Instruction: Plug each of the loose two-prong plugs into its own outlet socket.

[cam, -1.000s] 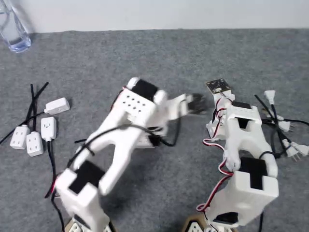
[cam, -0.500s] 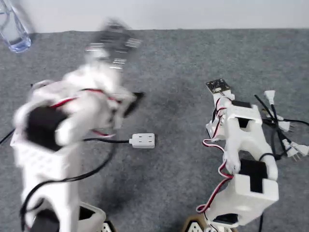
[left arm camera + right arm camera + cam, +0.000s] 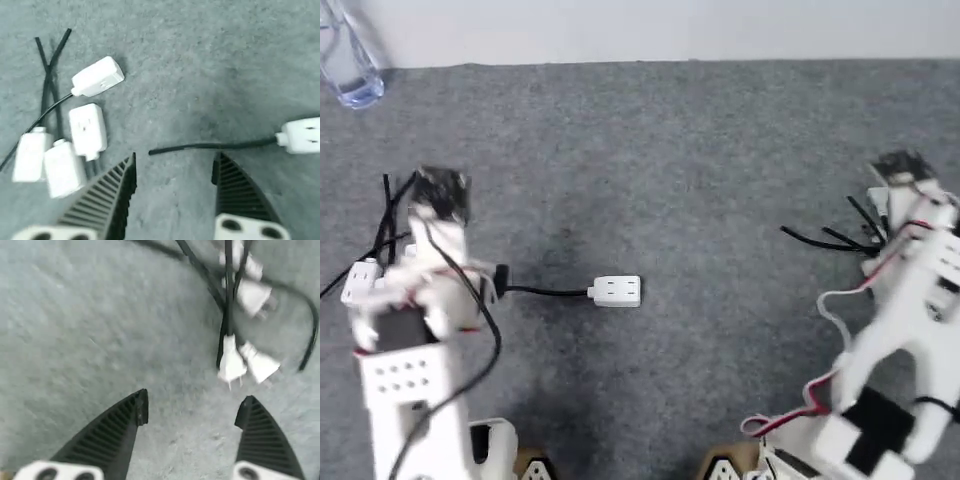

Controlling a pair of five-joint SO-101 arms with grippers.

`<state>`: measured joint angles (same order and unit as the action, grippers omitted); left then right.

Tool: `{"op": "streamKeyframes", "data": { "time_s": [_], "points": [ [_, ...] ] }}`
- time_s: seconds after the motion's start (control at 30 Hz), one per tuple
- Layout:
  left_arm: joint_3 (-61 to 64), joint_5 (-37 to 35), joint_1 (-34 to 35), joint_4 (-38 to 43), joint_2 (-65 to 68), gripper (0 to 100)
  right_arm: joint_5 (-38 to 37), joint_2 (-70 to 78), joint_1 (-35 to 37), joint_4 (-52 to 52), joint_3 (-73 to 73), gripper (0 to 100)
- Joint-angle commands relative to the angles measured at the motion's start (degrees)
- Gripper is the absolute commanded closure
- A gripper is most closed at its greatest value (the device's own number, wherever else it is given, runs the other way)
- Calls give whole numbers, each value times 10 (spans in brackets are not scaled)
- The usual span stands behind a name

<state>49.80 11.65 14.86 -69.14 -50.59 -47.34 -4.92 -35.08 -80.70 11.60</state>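
Layout, large to small. The grey mat (image 3: 720, 150) covers the whole work surface. The left arm (image 3: 405, 360) stands over its left side and the right arm (image 3: 905, 340) over its right edge. A clear bottle (image 3: 345, 60) sits at the far left corner, well apart from the work.

Left gripper (image 3: 175, 165): jaws apart, nothing between them, above the mat near a black cord. Near it is the socket cluster (image 3: 88, 130), 4 white outlet blocks with 2 lying side by side, over crossed black cords (image 3: 48, 70). 1 lone socket (image 3: 617, 290) lies near the mat's middle with its slots up. Its cord runs back toward the left arm.

Right gripper (image 3: 195, 400): jaws apart, empty, above bare mat. The plugs (image 3: 232, 360) lie near it in a tangle, 4 as far as I can count. Their cords cross, and 2 plugs touch with prongs pointing toward the gripper.

Judgement: nothing is mated yet, so the step in hand is the first grasp on each side.
- Right: take 1 plug only, by its body and across the flat sides, prongs left free. The nearest pair is the likely pick, but closing on both, or on a crossing cord, would drag the tangle.
- Left: the lone socket looks easiest, being apart from its neighbours. Clamp its sides and keep the slots uncovered.
- Line up prongs and slots before pushing.
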Motion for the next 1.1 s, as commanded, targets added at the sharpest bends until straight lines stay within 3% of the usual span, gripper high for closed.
{"op": "streamKeyframes", "data": {
  "time_s": [0.0,0.1,0.37,0.5,0.63,0.8,1.07],
  "points": [
    [207,2,-29,164,-112,764,-35,49,-45,30,-5,791],
    [225,2,-34,142,-161,764,-54,98,-55,74,-6,831],
    [330,7,-69,141,-226,764,-55,195,-65,145,-81,823],
    [349,17,-71,142,-249,764,-69,233,-73,48,-142,823],
    [351,32,-71,140,-258,764,-164,244,-77,-39,-154,822],
    [359,32,-72,142,-261,764,-126,248,-103,87,-153,822],
    [360,33,-72,142,-261,764,-121,249,-93,129,-154,822]
  ]
}}
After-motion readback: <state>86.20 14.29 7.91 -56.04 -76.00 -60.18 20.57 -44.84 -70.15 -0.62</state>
